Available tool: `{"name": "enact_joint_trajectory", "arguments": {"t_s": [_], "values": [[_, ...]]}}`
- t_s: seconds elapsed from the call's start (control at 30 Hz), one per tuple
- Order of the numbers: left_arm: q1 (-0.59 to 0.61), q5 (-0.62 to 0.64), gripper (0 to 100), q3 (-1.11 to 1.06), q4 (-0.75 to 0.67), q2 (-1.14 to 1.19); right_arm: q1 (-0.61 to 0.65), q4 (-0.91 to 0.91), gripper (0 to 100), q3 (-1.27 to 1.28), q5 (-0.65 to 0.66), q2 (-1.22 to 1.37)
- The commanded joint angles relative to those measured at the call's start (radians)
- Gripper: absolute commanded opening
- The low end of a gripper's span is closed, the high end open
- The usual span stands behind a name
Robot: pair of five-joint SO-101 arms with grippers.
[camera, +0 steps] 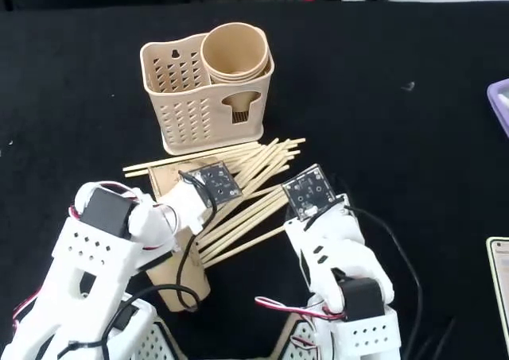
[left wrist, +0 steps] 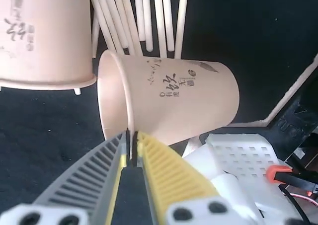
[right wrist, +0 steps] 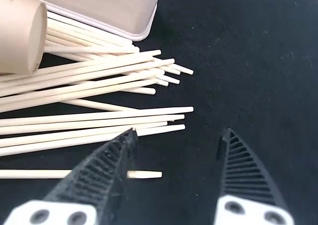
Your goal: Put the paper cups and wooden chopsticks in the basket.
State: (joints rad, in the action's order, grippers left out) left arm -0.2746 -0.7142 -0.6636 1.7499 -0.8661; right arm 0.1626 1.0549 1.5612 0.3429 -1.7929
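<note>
A beige slotted basket stands at the back with stacked paper cups in one compartment. Wooden chopsticks lie fanned out in front of it. My left gripper is shut on the rim of a paper cup that lies on its side. A second cup sits just beyond it, beside the chopsticks. My right gripper hangs open over the chopstick ends, touching nothing. A cup base and the basket's foot lie beyond it.
The black tabletop stretches wide to the right of the chopsticks. A purple object and a card sit at the right edge. Both arms crowd the near edge, and a tan cup lies partly under one.
</note>
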Motion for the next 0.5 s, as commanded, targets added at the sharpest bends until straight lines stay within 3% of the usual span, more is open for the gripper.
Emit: {"name": "enact_joint_trajectory", "arguments": {"t_s": [0.0,0.17,0.47], "values": [[0.007,0.012,3,0.056,0.008,-0.012,-0.015,-0.006,26.9,-0.004,-0.003,-0.016],[0.013,0.02,3,0.077,0.009,-0.012,-0.015,-0.006,26.9,-0.004,-0.003,-0.016],[0.001,0.178,3,0.26,0.011,-0.012,-0.018,-0.006,26.9,-0.004,-0.009,-0.016]]}}
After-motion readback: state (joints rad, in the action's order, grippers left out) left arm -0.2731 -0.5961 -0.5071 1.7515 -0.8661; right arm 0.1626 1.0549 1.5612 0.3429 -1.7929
